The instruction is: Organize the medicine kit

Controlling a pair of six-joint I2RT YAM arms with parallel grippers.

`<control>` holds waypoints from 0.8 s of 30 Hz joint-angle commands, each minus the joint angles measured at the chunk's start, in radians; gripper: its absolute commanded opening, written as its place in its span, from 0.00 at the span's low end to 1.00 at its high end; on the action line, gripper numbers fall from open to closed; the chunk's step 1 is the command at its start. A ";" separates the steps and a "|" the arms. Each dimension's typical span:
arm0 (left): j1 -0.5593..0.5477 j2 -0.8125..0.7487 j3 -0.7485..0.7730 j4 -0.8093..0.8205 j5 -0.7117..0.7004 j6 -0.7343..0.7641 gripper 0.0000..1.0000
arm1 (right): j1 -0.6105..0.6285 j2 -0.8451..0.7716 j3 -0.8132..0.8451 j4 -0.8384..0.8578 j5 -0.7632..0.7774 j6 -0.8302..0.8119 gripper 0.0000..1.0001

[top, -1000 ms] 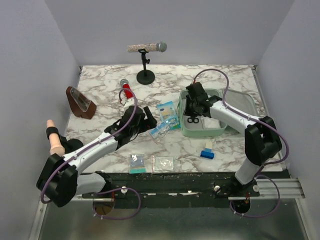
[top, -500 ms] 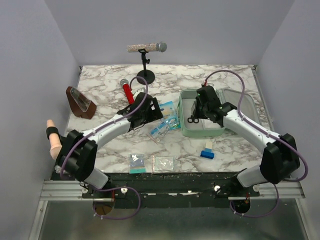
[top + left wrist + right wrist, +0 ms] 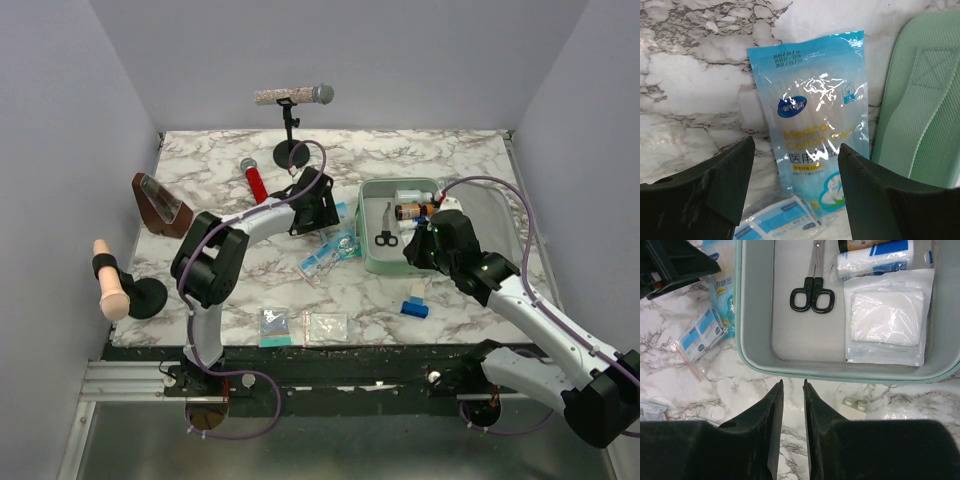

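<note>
Left fingers (image 3: 705, 185) apart, seemingly above pouch (image 3: 815, 135)

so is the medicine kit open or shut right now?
Open. The medicine kit has its lid folded back flat beside it, and the right wrist view looks straight into the tray: scissors and a gauze pack inside.

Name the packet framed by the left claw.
The tall light-blue cotton pouch beside the medicine kit, between the open left claw fingers; the zip bag and front-edge packets are smaller.
</note>
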 commanded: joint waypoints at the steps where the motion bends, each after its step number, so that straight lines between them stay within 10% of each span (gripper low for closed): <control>1: 0.003 0.067 0.063 -0.077 -0.015 0.006 0.78 | -0.001 -0.044 -0.029 0.001 -0.030 -0.017 0.31; 9: -0.005 0.168 0.107 -0.178 -0.068 0.001 0.73 | -0.001 -0.035 -0.037 -0.001 -0.026 -0.025 0.31; 21: -0.017 0.201 0.139 -0.262 -0.170 0.076 0.00 | -0.001 -0.059 -0.052 0.002 -0.027 -0.017 0.31; 24: -0.019 0.173 0.111 -0.241 -0.169 0.082 0.00 | -0.001 -0.061 -0.055 0.002 -0.023 -0.017 0.31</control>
